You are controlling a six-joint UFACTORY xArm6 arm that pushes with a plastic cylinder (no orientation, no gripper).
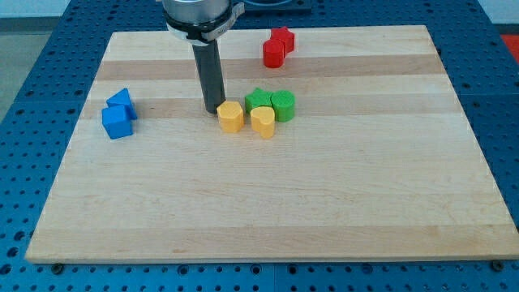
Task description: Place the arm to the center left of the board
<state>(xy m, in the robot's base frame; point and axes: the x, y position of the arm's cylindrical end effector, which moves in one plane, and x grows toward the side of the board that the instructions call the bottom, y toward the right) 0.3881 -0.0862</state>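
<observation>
My tip [213, 109] is resting on the wooden board [268, 211], a bit toward the view's top and a little left of the middle. I have no claw to open or close, only a straight dark rod [211, 77] that is coming down from the grey arm [201, 15] at the view's top. The tip is sitting just beside the yellow hexagon block [231, 118], on that block's left, and it looks like it is touching it, though I cannot tell for sure from here. Another yellow block [263, 122] is sitting just to the right of the first one, and its shape is hard to make out. Two green blocks are sitting right behind the yellow ones: a green block [258, 100] with points like a star, and a green round block [283, 105] touching it on the right. All four are huddling close together. Two blue blocks are waiting well apart from my tip, at the view's left side of the board: a blue block [121, 100] behind and a blue cube [117, 122] in front, touching each other. Two red blocks are sitting together near the view's top, to the right of the rod. The board is lying on a blue table [32, 57] full of little holes.
</observation>
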